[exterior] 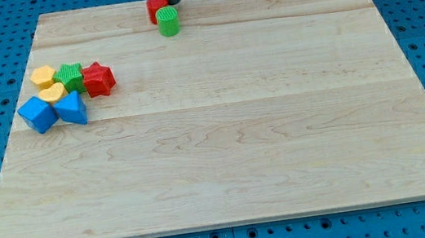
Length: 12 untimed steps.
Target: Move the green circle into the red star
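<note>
The green circle [168,21] stands near the top edge of the wooden board [226,158], a little left of centre. A red block [155,8] touches it on its upper left; its shape is partly hidden. My tip [171,2] comes down from the view's top, just above the green circle and at the red block's right side. The red star [98,78] lies at the left of the board, far to the lower left of the green circle.
Beside the red star sits a cluster: a green star [69,74], a yellow hexagon [43,75], a yellow heart [53,93], a blue cube [37,114] and a blue triangle-like block [72,109]. Blue pegboard surrounds the board.
</note>
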Motion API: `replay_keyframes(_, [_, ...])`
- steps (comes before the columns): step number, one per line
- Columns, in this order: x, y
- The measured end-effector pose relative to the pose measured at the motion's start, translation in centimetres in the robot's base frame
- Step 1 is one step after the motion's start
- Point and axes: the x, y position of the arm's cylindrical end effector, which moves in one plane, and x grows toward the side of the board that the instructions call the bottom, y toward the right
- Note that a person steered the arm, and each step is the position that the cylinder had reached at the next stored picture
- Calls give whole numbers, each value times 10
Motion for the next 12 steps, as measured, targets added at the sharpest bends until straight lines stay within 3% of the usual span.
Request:
replay_keyframes(2, [67, 4])
replay_keyframes(3, [86, 42])
replay_keyframes(6, [181, 68])
replay_keyframes(7, [198, 59])
replay_keyframes(9, [182, 39])
replay_keyframes(11, [196, -24])
replay_keyframes(12, [214, -2])
